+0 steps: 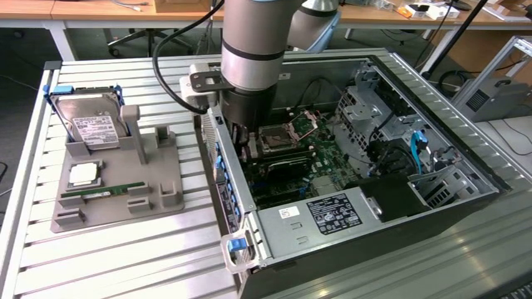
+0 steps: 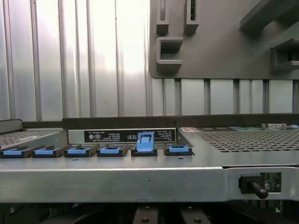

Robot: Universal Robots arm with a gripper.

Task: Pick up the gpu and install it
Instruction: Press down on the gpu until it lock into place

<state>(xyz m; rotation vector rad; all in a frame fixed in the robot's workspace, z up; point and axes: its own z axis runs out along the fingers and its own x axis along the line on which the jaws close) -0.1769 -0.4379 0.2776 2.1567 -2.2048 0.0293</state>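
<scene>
Gripper [image 1: 243, 144] jaws closed, inside computer case [image 1: 465, 156]

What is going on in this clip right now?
A single robot arm is reaching down into an open computer case lying on a slatted metal table. Its lower end sits just inside the case wall nearest the grey parts holder, above the motherboard. The holder, at the exterior view's left, carries a hard drive and a green memory stick. Whether the gpu is held cannot be made out. The wrist view looks across a row of blue slot clips.
</scene>
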